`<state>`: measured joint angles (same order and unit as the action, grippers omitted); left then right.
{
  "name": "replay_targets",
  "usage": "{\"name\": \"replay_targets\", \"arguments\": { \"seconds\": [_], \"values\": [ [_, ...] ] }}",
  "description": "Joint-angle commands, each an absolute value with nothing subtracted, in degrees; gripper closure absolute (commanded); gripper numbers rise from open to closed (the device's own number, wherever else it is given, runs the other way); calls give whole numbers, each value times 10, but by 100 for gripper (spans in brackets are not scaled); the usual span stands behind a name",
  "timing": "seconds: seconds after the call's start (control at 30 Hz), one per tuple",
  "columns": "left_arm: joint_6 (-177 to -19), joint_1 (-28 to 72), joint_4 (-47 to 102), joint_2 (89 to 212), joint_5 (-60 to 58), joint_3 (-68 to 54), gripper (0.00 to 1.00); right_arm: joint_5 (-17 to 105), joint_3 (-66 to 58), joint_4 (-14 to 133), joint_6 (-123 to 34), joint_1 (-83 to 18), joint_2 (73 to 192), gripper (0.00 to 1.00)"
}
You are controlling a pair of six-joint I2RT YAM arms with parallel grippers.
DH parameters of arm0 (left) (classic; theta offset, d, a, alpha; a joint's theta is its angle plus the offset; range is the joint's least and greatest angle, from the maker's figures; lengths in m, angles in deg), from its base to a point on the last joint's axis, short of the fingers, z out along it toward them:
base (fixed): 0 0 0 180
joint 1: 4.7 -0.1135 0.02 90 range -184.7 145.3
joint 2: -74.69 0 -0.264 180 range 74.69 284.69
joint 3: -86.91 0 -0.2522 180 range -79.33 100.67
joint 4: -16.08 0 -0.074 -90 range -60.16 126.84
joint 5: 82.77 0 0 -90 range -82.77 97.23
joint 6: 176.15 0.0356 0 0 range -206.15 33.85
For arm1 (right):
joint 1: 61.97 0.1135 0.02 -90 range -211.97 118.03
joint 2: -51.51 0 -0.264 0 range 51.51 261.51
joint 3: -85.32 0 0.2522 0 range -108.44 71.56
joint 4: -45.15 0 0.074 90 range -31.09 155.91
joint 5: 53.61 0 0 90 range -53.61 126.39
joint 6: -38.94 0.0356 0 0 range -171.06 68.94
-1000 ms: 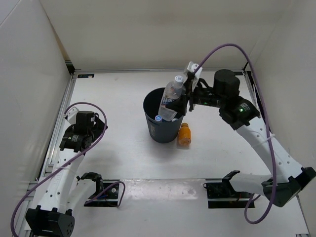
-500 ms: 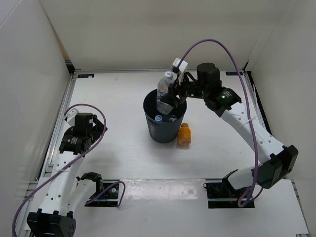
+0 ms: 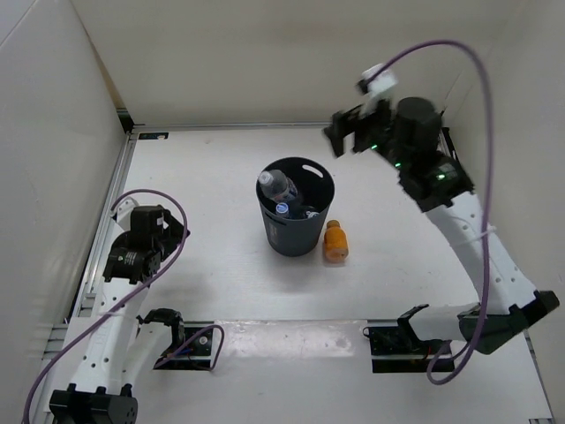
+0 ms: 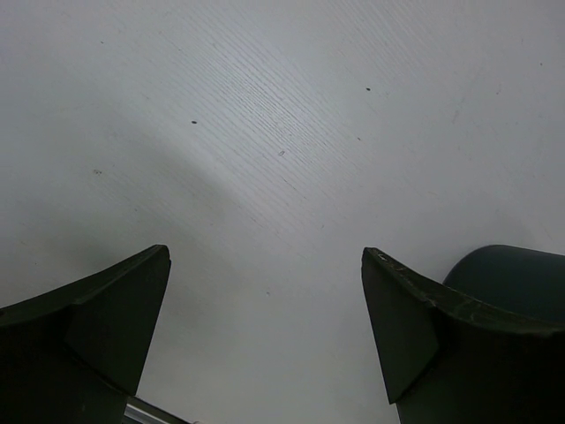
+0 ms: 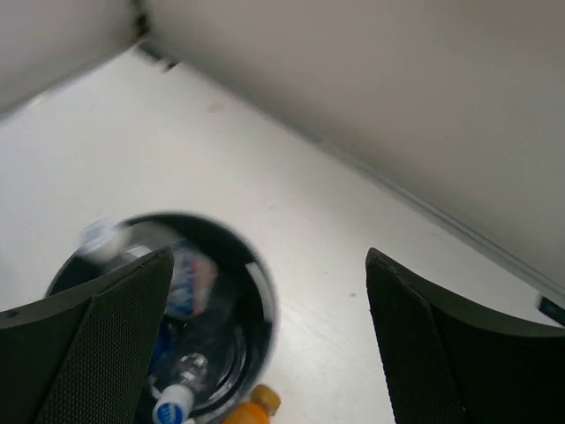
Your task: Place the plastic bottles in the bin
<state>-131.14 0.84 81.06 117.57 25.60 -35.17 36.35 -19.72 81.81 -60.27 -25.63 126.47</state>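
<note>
Right gripper (image 3: 347, 137), jaws spread wide with nothing between them, held high over the far side of the table beyond the bin (image 3: 296, 237); its wrist view looks down between the two fingers (image 5: 106, 327) onto the bin's rim. Left gripper (image 4: 265, 256), jaws likewise wide apart and empty, above bare table with the bin's wall at lower right.

Bottles, four in all. Three lie inside the bin: one with a colourful label (image 3: 277, 186) leaning against the left wall, one showing a white-and-blue cap (image 3: 282, 209), and a plain clear one (image 5: 190, 365), seen only dimly. The fourth, the short orange bottle (image 3: 334, 241), lies on its side on the table just beside the bin's right side, outside it. One bin, round and dark blue-grey, near the table's centre.

Arms, two. The right arm reaches up from its base and bends at the elbow towards the back wall. The left arm is folded back on itself at the left edge. Each carries a looping purple cable (image 3: 441, 53).

Surface: white table (image 3: 221, 177), enclosed by white walls (image 3: 265, 62) at left, back and right.
</note>
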Motion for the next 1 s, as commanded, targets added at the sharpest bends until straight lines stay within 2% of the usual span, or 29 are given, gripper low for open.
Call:
{"name": "replay_targets", "arguments": {
  "seconds": [0.0, 0.07, 0.1, 0.27, 0.43, 0.47, 0.7, 0.97],
  "values": [
    [-1305, 3, 816, 1169, 254, -361, 0, 315, -248, 805, -475, -380, 1234, 10],
    [-1304, 0, 814, 1171, 253, -364, 0, 379, -235, 833, -440, -416, 1233, 10],
    [-1304, 0, 811, 1175, 251, -364, 0, 392, -225, 847, -431, -469, 1232, 10],
    [-1298, -4, 799, 1199, 243, -356, 0, 599, -109, 934, -380, -579, 1234, 10],
    [-1288, -6, 804, 1221, 239, -346, 0, 630, -83, 1075, -425, -557, 1298, 10],
    [-1285, -9, 804, 1221, 238, -344, 0, 641, -42, 1065, -409, -557, 1294, 10],
    [-1295, -13, 811, 1222, 232, -354, 0, 621, 27, 1051, -443, -528, 1306, 10],
    [-1303, -14, 841, 1216, 236, -348, 0, 628, 48, 1050, -472, -538, 1386, 10]
  ]
}}
